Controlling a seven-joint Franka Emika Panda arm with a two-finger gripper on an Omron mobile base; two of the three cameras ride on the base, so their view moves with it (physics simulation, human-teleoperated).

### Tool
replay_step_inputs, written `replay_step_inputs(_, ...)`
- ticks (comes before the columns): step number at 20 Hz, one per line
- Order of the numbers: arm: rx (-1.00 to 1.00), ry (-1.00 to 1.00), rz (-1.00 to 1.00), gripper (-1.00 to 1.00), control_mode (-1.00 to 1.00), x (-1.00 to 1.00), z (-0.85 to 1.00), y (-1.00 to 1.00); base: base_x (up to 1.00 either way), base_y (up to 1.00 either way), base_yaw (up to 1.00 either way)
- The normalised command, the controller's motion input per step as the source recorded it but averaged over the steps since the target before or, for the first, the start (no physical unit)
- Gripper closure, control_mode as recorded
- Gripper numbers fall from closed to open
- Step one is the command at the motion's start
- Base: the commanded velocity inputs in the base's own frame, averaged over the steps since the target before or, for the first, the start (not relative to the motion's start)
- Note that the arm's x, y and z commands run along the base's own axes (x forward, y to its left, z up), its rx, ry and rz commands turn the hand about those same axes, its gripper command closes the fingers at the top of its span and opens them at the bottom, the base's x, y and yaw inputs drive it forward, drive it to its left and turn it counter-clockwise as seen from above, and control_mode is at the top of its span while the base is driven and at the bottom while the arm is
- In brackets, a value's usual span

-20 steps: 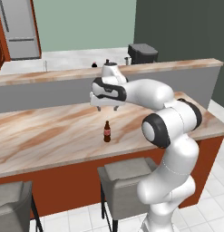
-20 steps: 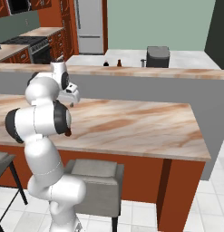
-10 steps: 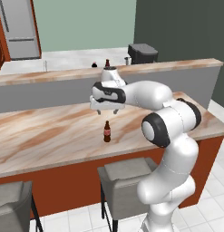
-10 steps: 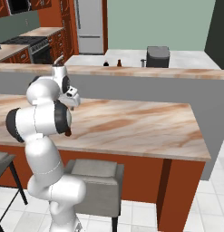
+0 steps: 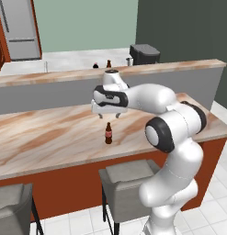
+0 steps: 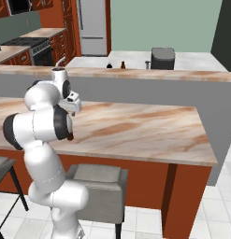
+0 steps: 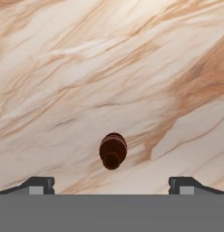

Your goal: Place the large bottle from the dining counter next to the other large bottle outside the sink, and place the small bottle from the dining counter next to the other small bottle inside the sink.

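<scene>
Lowering since a second ago, my claw (image 5: 107, 115) now hangs above the bottle (image 5: 108, 133) standing on the dining counter (image 5: 50, 133), fingers spread wide and empty. Seen from above, it sits centred between them: I judge the grab close.

small bottle (image 5: 108, 133), upright, on dining counter (image 5: 46, 137)

stools (image 5: 128, 176) grey, under counter | fridge (image 5: 18, 28) rear left | black appliance (image 5: 144, 54) rear
</scene>
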Motion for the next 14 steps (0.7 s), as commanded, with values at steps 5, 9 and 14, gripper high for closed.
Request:
replay_step_inputs(5,0.0,0.0,0.0,-1.0,-1.0,-0.19,0.0,0.0,0.0,0.0,0.0)
replay_step_inputs(9,0.0,0.0,0.0,-1.0,-1.0,-0.06,-0.02,0.0,0.0,0.0,0.0)
replay_step_inputs(14,0.0,0.0,0.0,-1.0,-1.0,0.0,-0.11,0.0,0.0,0.0,0.0)
